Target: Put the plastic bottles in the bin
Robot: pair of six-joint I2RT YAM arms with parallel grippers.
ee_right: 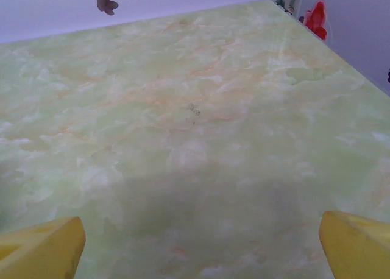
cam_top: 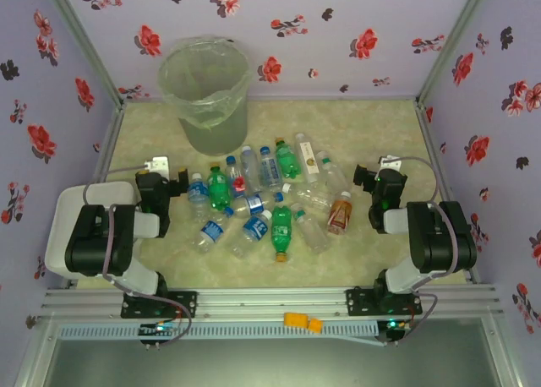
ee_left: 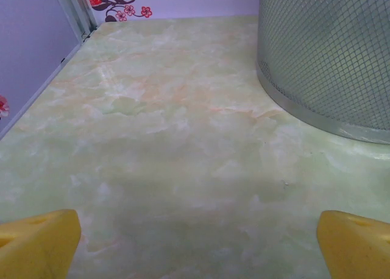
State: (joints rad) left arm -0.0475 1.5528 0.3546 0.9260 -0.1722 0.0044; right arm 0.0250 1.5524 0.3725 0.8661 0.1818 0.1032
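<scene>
Several plastic bottles (cam_top: pixel 262 197) lie in a loose heap mid-table: green ones (cam_top: pixel 281 231), clear ones with blue labels (cam_top: pixel 256 227), one orange-brown labelled (cam_top: pixel 340 212) and one red-labelled (cam_top: pixel 238 184). The grey-green bin (cam_top: pixel 205 95) with its clear liner stands at the back left, and its meshed wall (ee_left: pixel 329 53) rises at the right of the left wrist view. My left gripper (cam_top: pixel 165 177) (ee_left: pixel 198 248) rests left of the heap, open over bare table. My right gripper (cam_top: pixel 372 177) (ee_right: pixel 201 248) rests right of the heap, also open and holding nothing.
The marbled green table (cam_top: pixel 372 133) is walled by flowered purple panels (cam_top: pixel 338 32) on three sides. A metal rail (cam_top: pixel 270 302) runs along the near edge with a small orange part (cam_top: pixel 302 322) on it. Bare table lies behind the heap, toward the back right.
</scene>
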